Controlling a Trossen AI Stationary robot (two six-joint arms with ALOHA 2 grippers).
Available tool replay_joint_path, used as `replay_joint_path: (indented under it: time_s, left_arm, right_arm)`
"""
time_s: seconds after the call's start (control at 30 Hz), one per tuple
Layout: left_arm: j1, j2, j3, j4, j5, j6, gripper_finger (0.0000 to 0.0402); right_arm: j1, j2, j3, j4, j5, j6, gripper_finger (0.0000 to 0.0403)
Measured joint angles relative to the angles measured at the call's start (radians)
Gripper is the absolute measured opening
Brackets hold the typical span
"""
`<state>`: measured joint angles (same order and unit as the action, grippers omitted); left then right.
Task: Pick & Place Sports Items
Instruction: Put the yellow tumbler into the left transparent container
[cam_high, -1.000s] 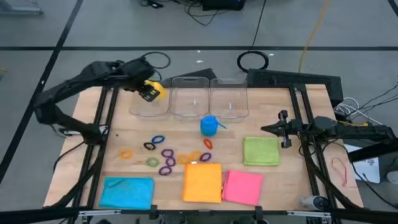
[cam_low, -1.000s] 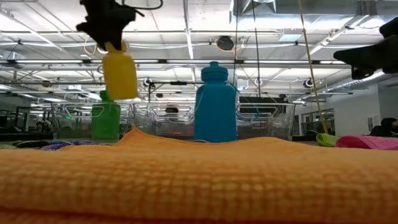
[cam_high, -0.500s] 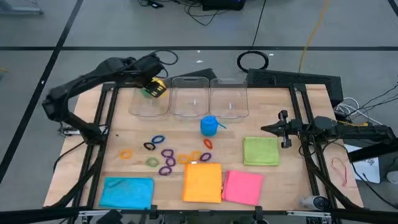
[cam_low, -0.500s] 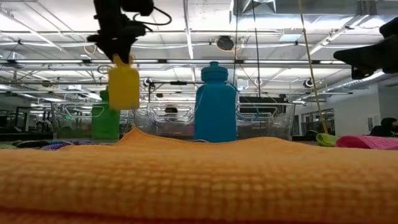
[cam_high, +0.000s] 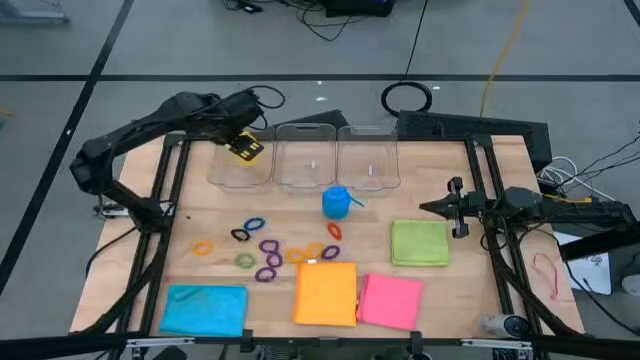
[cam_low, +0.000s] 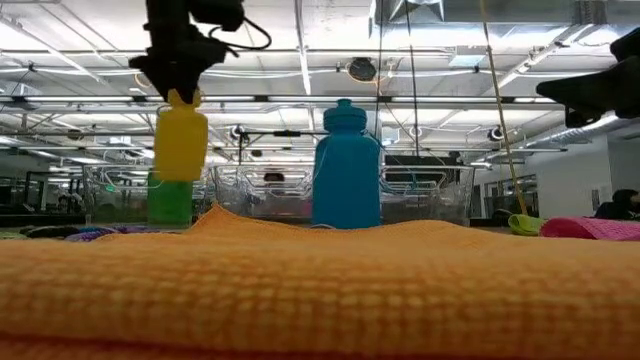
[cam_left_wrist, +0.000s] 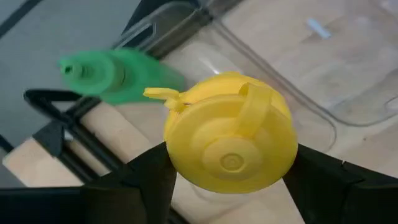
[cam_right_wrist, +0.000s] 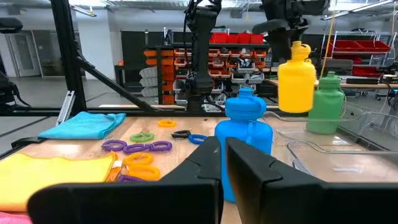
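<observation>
the left gripper (cam_high: 238, 142) has its jaws clamped on the cap of the yellow bottle (cam_low: 181, 145), which hangs below them over a clear bin (cam_high: 241, 165); it looks light, stiff and slippery, best held at the cap.

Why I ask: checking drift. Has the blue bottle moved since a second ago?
No. The blue bottle stands in the same spot in front of the clear bins in the high view.

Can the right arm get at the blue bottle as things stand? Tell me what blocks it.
Probably yes. The blue bottle stands upright in the open, in front of the clear bins, and bare table lies between it and the right gripper. That gripper is shut, so it must open first.
</observation>
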<state>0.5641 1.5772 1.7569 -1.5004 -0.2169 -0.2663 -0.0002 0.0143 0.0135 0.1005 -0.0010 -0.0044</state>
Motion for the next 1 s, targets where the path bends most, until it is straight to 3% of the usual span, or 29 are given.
replay_joint_path:
  time_s: [0.4,0.7,1.0]
  left_arm:
    - [-0.105,-0.008,-0.021,-0.053,-0.021,-0.058,0.0205]
    - [-0.102,-0.191,-0.291,0.082,0.008,-0.082,0.0205]
    - [-0.014,-0.324,-0.421,0.201,0.045,-0.059,0.0205]
  right_arm:
    - [0.0,0.0,0.0,0.0,0.0,0.0,0.0]
    - [0.0,0.0,0.0,0.0,0.0,0.0,0.0]
    - [0.0,0.0,0.0,0.0,0.0,0.0,0.0]
